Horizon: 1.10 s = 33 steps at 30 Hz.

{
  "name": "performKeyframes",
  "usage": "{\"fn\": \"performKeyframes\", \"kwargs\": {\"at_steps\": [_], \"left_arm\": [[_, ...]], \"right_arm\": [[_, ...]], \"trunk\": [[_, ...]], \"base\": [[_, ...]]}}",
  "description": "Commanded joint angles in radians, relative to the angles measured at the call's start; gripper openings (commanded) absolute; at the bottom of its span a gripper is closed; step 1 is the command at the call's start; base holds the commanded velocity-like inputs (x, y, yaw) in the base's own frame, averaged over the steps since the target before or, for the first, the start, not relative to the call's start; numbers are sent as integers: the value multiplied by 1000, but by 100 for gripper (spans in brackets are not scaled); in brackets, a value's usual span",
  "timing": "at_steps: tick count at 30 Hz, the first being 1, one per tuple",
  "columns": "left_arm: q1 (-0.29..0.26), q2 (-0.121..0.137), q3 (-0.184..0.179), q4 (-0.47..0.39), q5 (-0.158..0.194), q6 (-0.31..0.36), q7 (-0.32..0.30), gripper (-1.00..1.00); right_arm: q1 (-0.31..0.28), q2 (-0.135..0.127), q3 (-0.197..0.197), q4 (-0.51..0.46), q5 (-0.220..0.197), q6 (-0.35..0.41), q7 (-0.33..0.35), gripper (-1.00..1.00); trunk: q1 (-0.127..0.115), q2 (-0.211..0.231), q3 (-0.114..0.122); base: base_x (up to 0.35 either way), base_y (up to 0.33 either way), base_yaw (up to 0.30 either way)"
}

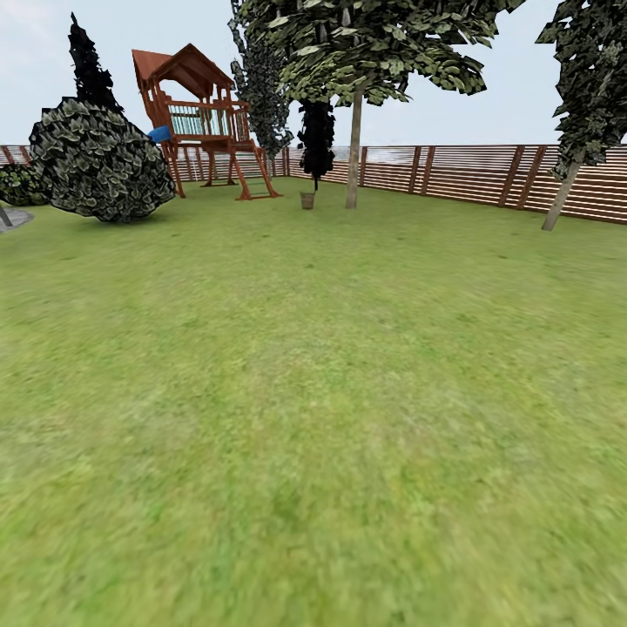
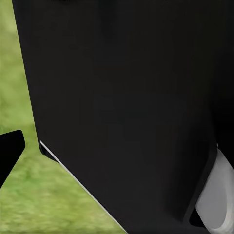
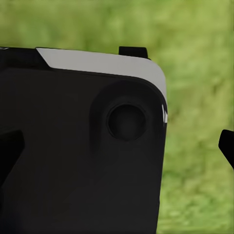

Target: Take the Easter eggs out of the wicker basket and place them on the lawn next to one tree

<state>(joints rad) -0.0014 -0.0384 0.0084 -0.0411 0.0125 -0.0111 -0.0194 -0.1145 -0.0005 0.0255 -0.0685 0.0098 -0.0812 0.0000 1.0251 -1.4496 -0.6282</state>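
Mottled green lawn (image 1: 313,435) stretches ahead; far off, the small brown wicker basket (image 1: 307,200) stands just beside a pale-trunked tree (image 1: 354,148); its eggs are too distant to see; claw states cannot be told; a misjudged approach could topple the basket.

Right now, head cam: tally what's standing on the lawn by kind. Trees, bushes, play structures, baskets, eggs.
Pale-trunked trees: 2, one mid-lawn, one at the right by the fence
Dark narrow trees: 3
Round bushes: 2
Wooden play structures: 1
Wicker basket: 1, beside the mid-lawn tree
Eggs: 0 discernible, basket too far away to see inside
Total: 9
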Motion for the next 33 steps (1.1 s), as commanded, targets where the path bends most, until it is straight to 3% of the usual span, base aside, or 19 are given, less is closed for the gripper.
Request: {"fn": "performKeyframes", "kwargs": {"at_steps": [1,4,7,14,19,33], "left_arm": [[0,0,1,0,1,-1,-2,100],[0,0,1,0,1,-1,-2,100],[0,0,1,0,1,-1,-2,100],[0,0,1,0,1,-1,-2,100],[0,0,1,0,1,-1,-2,100],[0,2,1,0,1,-1,-2,100]], "right_arm": [[-1,0,2,1,1,-3,0,100],[-1,1,5,3,3,-2,0,100],[-1,4,37,3,3,-3,-2,100],[-1,5,37,5,-10,-3,-4,100],[-1,8,38,7,-8,-3,-5,100],[-1,-8,42,12,-8,-3,-6,100]], "trunk": [[0,0,-1],[0,0,-1],[0,0,-1],[0,0,-1],[0,0,-1],[0,0,-1]], "base": [[0,0,0],[0,0,0],[0,0,0],[0,0,22],[24,0,237],[320,0,25]]}}
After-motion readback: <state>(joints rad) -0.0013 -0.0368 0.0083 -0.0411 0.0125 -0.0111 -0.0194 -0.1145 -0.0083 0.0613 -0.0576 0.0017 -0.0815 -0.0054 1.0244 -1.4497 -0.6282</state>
